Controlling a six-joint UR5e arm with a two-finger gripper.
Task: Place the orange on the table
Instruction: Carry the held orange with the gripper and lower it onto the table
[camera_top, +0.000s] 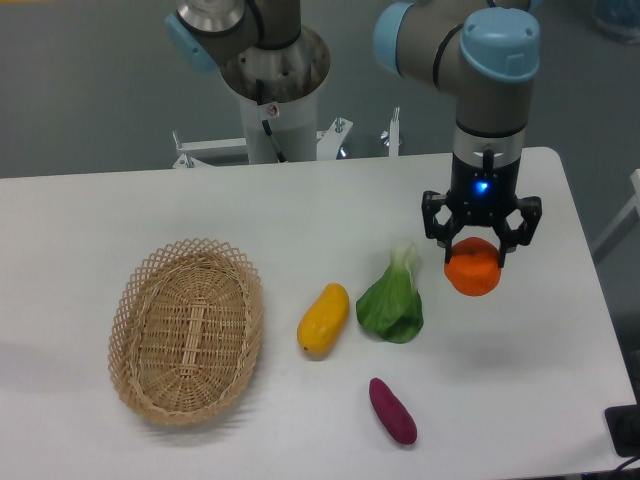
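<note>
The orange (473, 272) is a small round bright fruit at the right side of the white table (300, 200). My gripper (476, 255) points down over it at a slant. The two black fingers (446, 245) stand wide apart and sit against the upper left and right sides of the orange, holding it. The orange hangs well above the tabletop; its underside does not touch the surface.
A green leafy vegetable (393, 300) lies just left of the orange. A yellow-orange mango-shaped fruit (324, 317) lies further left. A purple sweet potato (393, 410) lies near the front edge. An oval wicker basket (187, 328) stands at the left. The table's right edge is near the gripper.
</note>
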